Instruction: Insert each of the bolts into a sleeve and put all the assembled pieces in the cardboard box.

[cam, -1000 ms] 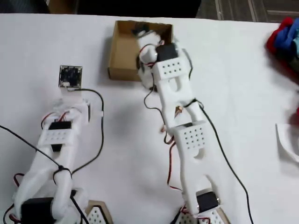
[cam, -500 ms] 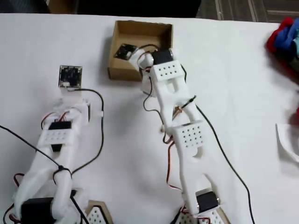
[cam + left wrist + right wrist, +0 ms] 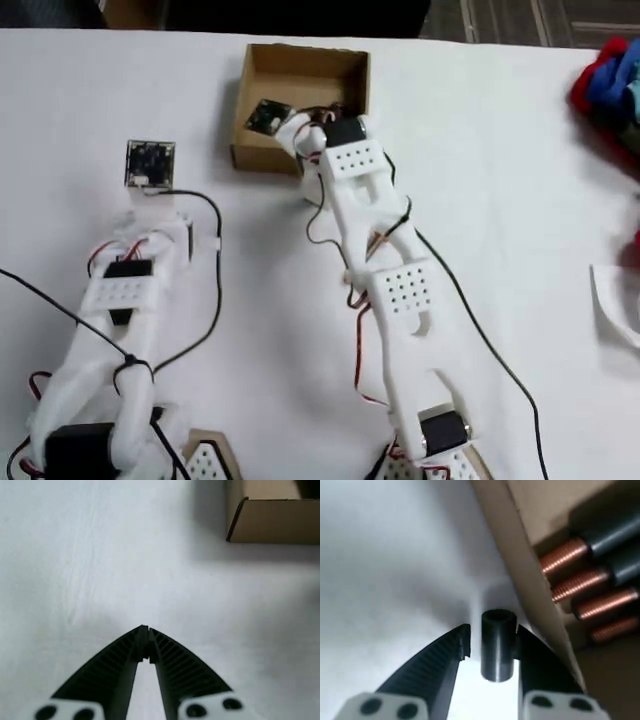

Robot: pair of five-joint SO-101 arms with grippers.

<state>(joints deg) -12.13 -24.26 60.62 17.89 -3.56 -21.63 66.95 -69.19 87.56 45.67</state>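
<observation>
A black sleeve [image 3: 497, 650] stands upright on the white table right against the outer wall of the cardboard box [image 3: 520, 555]. My right gripper [image 3: 492, 630] is open around it: one finger touches the sleeve, the other stands a small gap away. Inside the box lie several copper-threaded bolts [image 3: 590, 580] pushed into dark sleeves. In the high view the right arm [image 3: 355, 165] leans over the front wall of the box [image 3: 305, 50]. My left gripper [image 3: 144, 628] is shut and holds nothing, low over bare table a short way from a corner of the box [image 3: 275, 527].
The left arm [image 3: 125, 290] stays at the left of the table, well apart from the right arm. Red and blue cloth [image 3: 610, 85] lies at the far right edge, with a white object [image 3: 615, 305] below it. Cables trail from both arms.
The right arm's wrist has moved from over the inside of the box back to the box's front wall. The left arm has not moved.
</observation>
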